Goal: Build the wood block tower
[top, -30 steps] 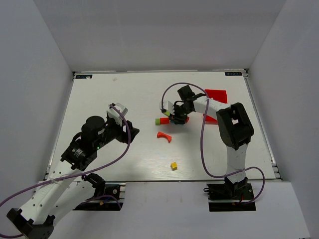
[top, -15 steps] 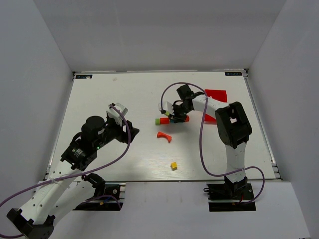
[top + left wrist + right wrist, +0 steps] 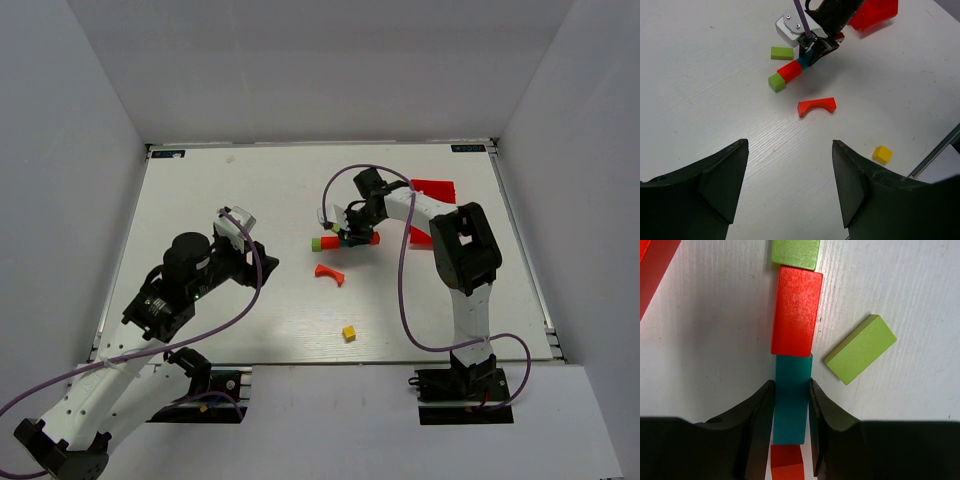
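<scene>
Right jaws have narrowed since a second ago and now pinch the teal block (image 3: 791, 405) on the table (image 3: 230, 200), butted end-on against the red block (image 3: 796, 310); left jaws wide, empty; I'd lift straight up, no twist, so the red block isn't dragged along.

The green wooden cube (image 3: 795, 252), red wooden bar (image 3: 796, 311), teal wooden block (image 3: 792, 400) and small red block (image 3: 786, 462) lie end to end with no gap, so only their long sides are reachable. The right gripper (image 3: 792, 386) takes up both sides of the teal wooden block, fingers against it. A tilted green wooden bar (image 3: 860, 349) crowds the row's far side. The red wooden arch (image 3: 329, 272) and yellow wooden cube (image 3: 349, 332) have bare white table (image 3: 220, 190) all round. The left gripper (image 3: 790, 180) hangs wide apart over bare table. The red plastic bin (image 3: 433, 192) blocks the far right.
</scene>
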Robot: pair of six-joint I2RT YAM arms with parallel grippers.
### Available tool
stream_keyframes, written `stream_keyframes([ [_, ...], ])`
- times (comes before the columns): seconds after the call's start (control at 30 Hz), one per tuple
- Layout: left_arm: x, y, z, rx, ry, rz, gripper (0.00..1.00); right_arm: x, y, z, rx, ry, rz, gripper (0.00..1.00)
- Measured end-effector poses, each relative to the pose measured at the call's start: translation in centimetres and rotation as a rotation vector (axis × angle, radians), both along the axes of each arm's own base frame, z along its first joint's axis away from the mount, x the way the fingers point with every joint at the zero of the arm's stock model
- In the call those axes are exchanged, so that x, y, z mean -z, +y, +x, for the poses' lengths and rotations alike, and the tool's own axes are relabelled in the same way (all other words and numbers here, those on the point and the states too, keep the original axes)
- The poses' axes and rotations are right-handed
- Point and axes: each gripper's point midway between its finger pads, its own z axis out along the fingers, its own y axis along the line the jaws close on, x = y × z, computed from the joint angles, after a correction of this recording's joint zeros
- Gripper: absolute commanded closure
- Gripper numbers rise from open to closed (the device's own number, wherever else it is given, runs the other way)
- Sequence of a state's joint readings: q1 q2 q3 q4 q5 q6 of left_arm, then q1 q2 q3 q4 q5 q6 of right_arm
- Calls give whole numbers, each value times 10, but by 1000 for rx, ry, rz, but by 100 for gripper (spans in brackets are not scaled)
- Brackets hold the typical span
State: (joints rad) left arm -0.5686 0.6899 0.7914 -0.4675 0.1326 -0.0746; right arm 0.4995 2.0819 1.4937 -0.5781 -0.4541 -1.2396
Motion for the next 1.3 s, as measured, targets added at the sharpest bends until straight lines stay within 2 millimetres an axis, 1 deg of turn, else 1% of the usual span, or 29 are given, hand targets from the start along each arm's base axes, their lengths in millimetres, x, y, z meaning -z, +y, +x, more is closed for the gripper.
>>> stream_keyframes([
  [1.3,0,1,1,-4,1,0,22,0,3,-2,-2,16,16,66],
])
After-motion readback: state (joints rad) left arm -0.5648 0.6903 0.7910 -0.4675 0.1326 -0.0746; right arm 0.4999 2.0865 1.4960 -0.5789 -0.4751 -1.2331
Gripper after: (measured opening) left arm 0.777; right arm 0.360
